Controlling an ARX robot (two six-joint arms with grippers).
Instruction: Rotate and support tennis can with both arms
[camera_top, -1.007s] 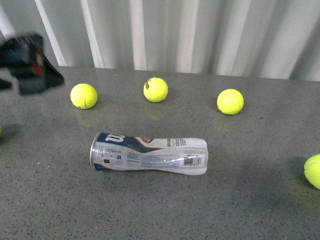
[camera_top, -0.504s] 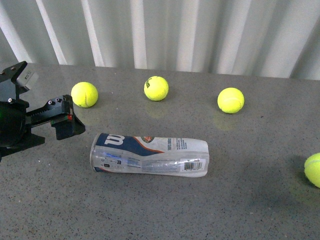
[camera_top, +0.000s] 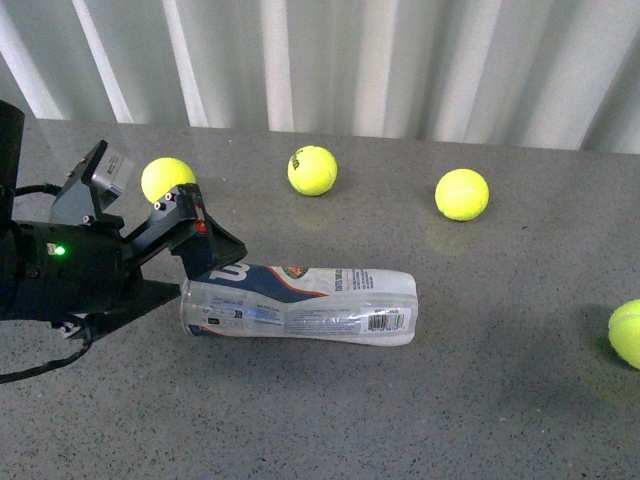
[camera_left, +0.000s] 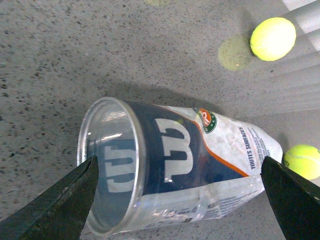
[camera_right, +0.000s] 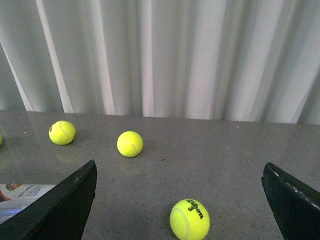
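Observation:
The tennis can (camera_top: 300, 303) lies on its side on the grey table, its open end to the left and its crumpled end to the right. My left arm comes in from the left. My left gripper (camera_top: 200, 277) is open, with one finger above the can's open end and one just left of it. In the left wrist view the can (camera_left: 170, 165) lies between the spread fingers (camera_left: 60, 205) of the left gripper (camera_left: 178, 162), showing its navy label and white W. My right gripper (camera_right: 178, 165) is open and empty. It is out of the front view. The can's crumpled end (camera_right: 20, 197) shows at that view's edge.
Three tennis balls (camera_top: 167, 180) (camera_top: 312, 170) (camera_top: 462, 194) lie behind the can, and one more ball (camera_top: 627, 333) lies at the right edge. A ball marked 3 (camera_right: 189, 219) lies between the right gripper's fingers on the table. A white curtain (camera_top: 400, 60) backs the table.
My left arm has swung in from the far left to the can's open end, with its fingers now close to it. The can has barely moved.

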